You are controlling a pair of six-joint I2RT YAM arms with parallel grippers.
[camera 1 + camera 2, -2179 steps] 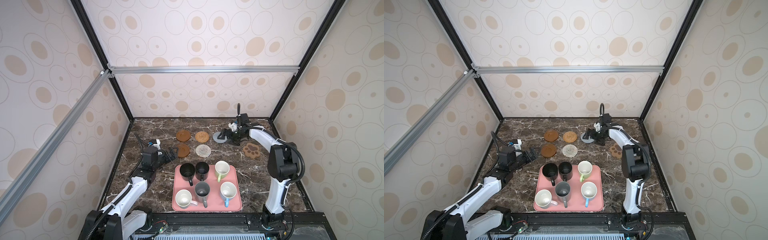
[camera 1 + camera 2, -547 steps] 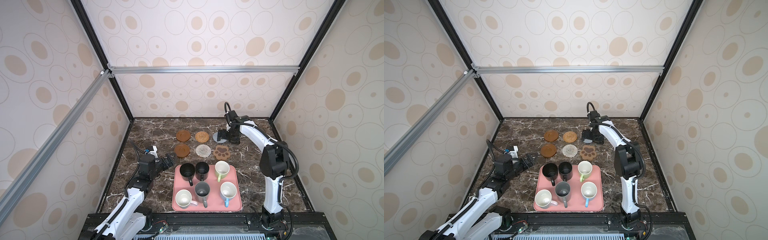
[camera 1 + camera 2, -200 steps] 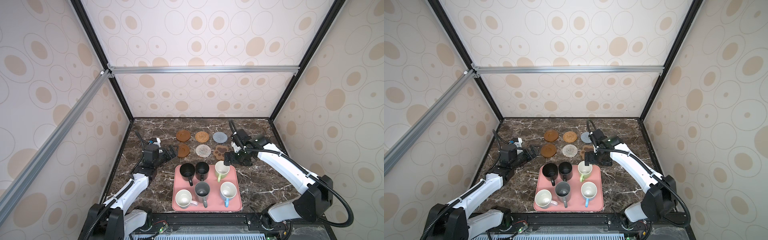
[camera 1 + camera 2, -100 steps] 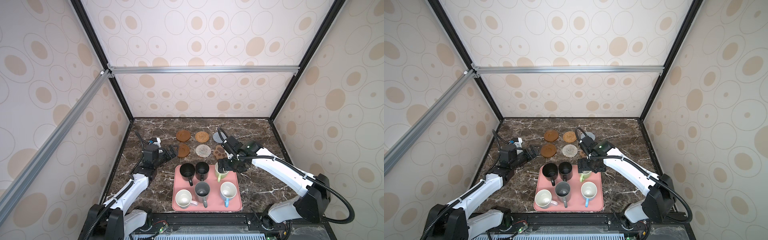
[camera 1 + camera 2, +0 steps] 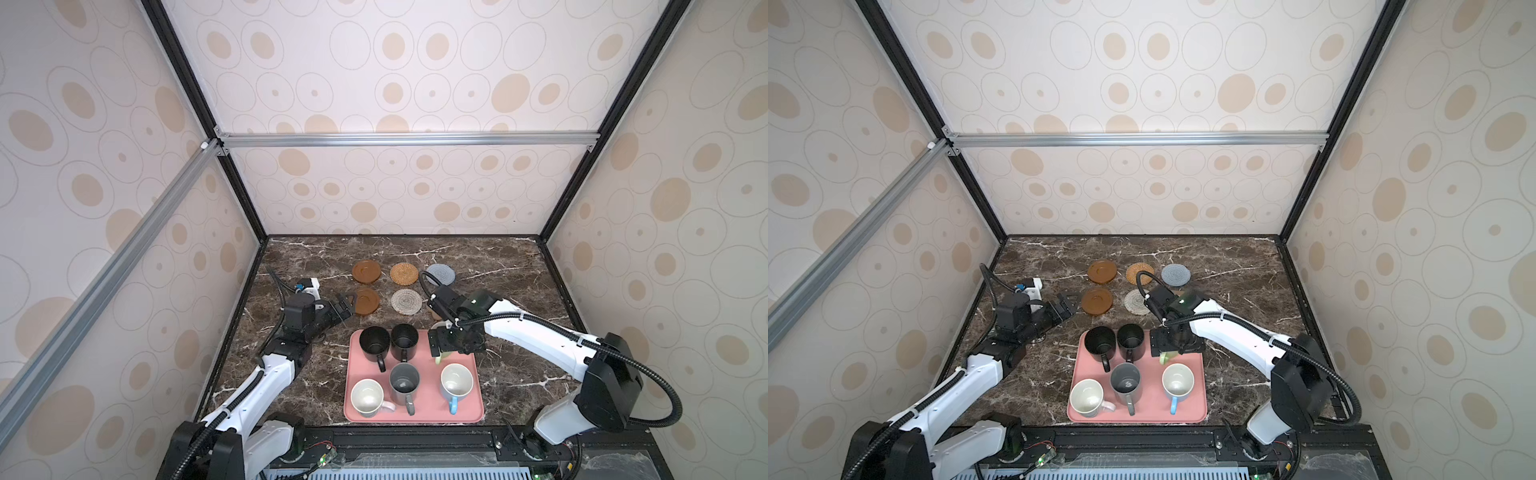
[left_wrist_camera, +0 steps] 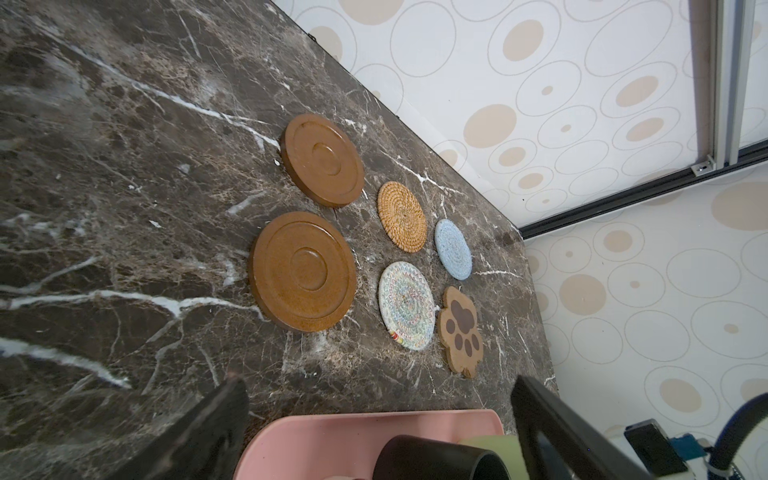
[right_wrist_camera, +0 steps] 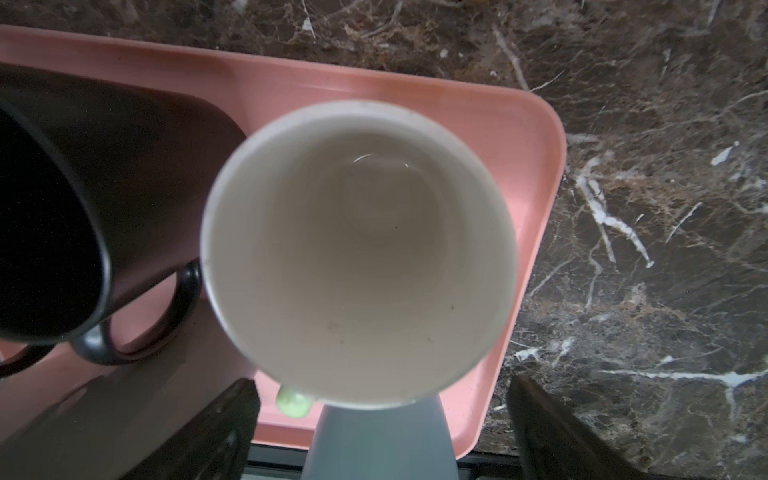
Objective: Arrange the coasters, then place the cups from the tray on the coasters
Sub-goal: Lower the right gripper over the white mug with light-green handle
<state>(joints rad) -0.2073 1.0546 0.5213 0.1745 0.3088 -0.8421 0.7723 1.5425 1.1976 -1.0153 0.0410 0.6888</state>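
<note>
the right tool [image 5: 451, 345] has left the paw-shaped coaster [image 6: 461, 328] and now hangs over the light green mug [image 7: 357, 249] at the far right of the pink tray [image 5: 432, 411], with its jaws spread wide and gripping nothing. all six coasters [image 6: 405, 309] lie on the bench [image 5: 519, 270] in two rows of three, so arranging appears complete and cup transfer begins, with every mug on the tray. the left tool [image 5: 345, 307] is released and empty beside the coasters.
</note>
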